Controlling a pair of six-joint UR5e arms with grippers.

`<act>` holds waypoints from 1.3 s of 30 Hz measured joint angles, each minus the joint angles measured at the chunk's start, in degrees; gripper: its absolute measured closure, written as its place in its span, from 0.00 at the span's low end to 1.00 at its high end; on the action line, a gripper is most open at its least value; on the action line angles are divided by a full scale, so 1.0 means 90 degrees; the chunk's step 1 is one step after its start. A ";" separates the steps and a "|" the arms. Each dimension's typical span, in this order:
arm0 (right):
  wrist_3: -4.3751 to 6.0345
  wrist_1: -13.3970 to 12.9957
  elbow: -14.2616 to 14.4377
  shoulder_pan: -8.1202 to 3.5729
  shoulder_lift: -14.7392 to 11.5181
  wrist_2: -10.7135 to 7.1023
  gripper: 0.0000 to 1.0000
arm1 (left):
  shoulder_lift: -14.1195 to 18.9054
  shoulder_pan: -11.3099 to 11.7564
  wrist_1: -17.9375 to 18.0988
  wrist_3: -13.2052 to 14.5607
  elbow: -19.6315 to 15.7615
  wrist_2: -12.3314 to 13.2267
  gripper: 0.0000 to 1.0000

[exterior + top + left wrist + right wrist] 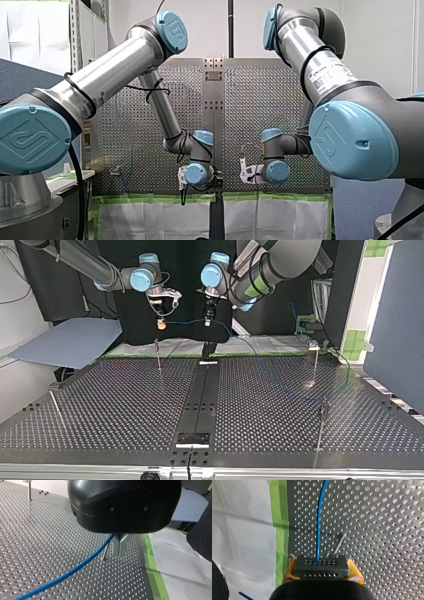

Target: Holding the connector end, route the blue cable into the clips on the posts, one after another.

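My right jaws are clamped on the connector [321, 566], a dark grey block with two rows of small holes, and a yellow pad [355, 571] presses against each of its sides. The blue cable [319, 525] leaves the block's face and runs straight ahead over the perforated surface [387, 530], just beside the strip of green tape [279, 517] along its edge. A thin post [339, 543] stands on the surface just ahead of the connector, beside the cable but not touching it. My left jaws are pressed together at the tips. Their metal fingers [119, 547] leave only a narrow V near the root, and the cable is caught in that V, sloping away and down over the surface. In the top view both jaws hang near each other above the surface's far edge, with the cable stretched almost level between them. Past my left jaws the cable drops in a loose curve toward that view's right, where a second post [314, 360] stands with a small block at its top.
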 joint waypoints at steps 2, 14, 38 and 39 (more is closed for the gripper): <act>-0.0005 -0.0010 0.0004 -0.0049 0.0000 -0.0009 1.00 | -0.0014 -0.0014 0.0021 -0.0007 0.0000 0.0003 1.00; 0.0068 -0.0484 0.0261 -0.0387 0.0000 -0.0038 1.00 | -0.0029 -0.0203 -0.0007 -0.0162 0.0344 -0.0012 1.00; 0.0302 -0.0871 0.0366 -0.1136 0.0016 -0.0681 1.00 | -0.0837 -0.0670 -0.0112 -0.0553 0.1560 -0.0189 1.00; 0.0321 -0.0885 0.0369 -0.1166 0.0017 -0.0725 1.00 | -0.0844 -0.0677 -0.0121 -0.0554 0.1625 -0.0194 1.00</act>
